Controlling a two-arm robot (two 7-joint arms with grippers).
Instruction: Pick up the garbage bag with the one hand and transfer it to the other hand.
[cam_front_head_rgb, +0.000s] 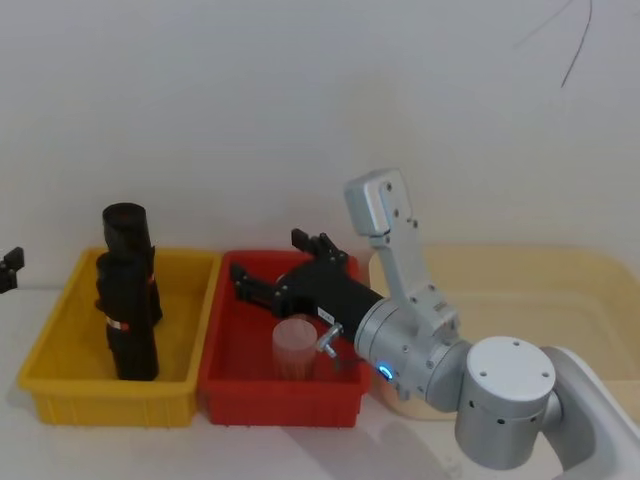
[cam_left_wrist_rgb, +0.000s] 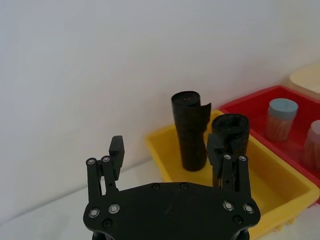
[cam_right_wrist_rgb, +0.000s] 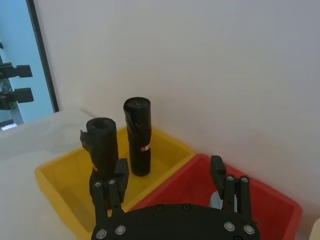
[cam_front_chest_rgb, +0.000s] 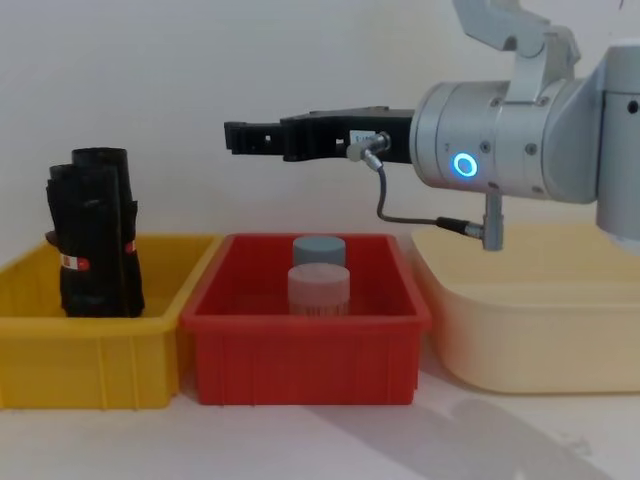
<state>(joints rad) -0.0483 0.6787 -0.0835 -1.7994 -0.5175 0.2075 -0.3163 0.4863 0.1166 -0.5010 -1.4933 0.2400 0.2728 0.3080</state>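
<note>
The garbage bag (cam_front_head_rgb: 127, 335) is a black roll with a red-and-white band, standing upright in the yellow bin (cam_front_head_rgb: 60, 400). It stands in front of a slightly taller black roll (cam_front_head_rgb: 125, 228), with a gap between them. I also see the bag from the side (cam_front_chest_rgb: 85, 275) and from both wrists (cam_left_wrist_rgb: 232, 131) (cam_right_wrist_rgb: 103, 145). My left gripper (cam_left_wrist_rgb: 166, 150) hovers open to the left of the yellow bin, pointing at the rolls, and its edge shows in the head view (cam_front_head_rgb: 9, 268). My right gripper (cam_front_head_rgb: 270, 262), on the blue-ring arm (cam_front_chest_rgb: 464, 164), hangs open above the red bin, holding nothing.
The red bin (cam_front_head_rgb: 215, 385) next to the yellow one holds a translucent pink cup (cam_front_head_rgb: 295, 347) and a grey-topped cup (cam_front_chest_rgb: 320, 247). A cream tub (cam_front_chest_rgb: 540, 335) stands to the right. The white wall is close behind the bins.
</note>
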